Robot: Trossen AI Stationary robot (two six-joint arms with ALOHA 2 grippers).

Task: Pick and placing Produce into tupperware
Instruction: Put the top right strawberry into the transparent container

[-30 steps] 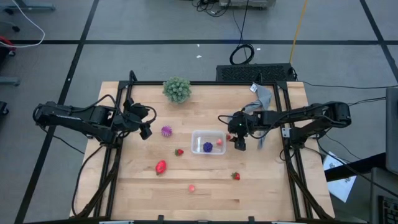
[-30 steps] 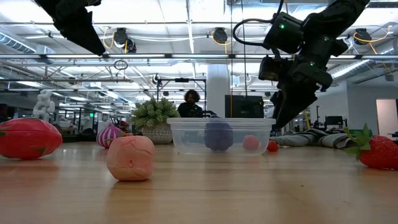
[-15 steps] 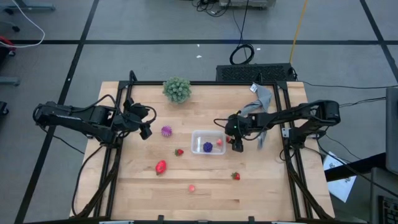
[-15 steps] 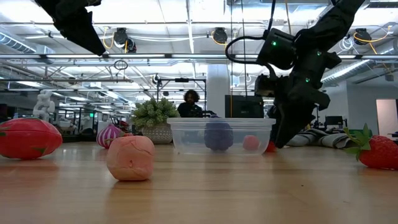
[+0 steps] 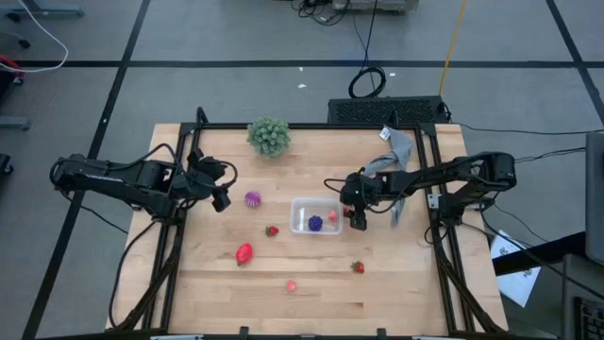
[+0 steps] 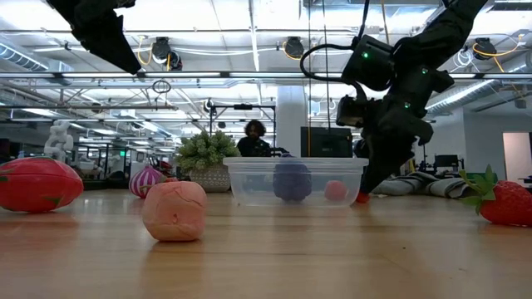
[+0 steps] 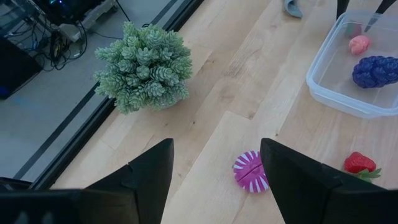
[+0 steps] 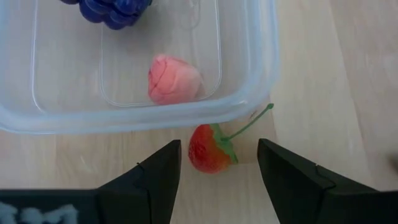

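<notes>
While a small red fruit with a green stem (image 8: 209, 149) is lying on the desk (image 5: 396, 274) just outside the clear tub (image 8: 261, 68), touching or almost touching its wall, the right pincer (image 8: 217, 171) is hanging directly over it with its two fingers spread open, one on each side of the fruit. The fruit is sitting between the fingertips, a little nearer one finger, and its stem is pointing away from the pincer, slanting up toward the tub's corner. Judging from this, the coming move is a short drop and a squeeze; the tub wall is the thing crowding the grasp, since the fruit is lying right against it.

Inside the tub a pink piece (image 8: 174, 79) and a dark blue grape cluster (image 8: 109, 11) are already lying. In the high view the right pincer (image 5: 357, 215) is standing at the tub's right end, so the lift into the tub looks short.

Farther out, a spiky magenta ball (image 5: 252, 198), a small strawberry (image 5: 272, 229), a larger red piece (image 5: 244, 252), a pink piece (image 5: 291, 284) and another strawberry (image 5: 358, 267) are lying loose on the desk. The left pincer (image 7: 214, 180) is waiting open high over the desk to the left of the magenta ball, near the green plant (image 5: 269, 135); a grey cloth (image 5: 396, 146) is lying at the desk's far right corner.
</notes>
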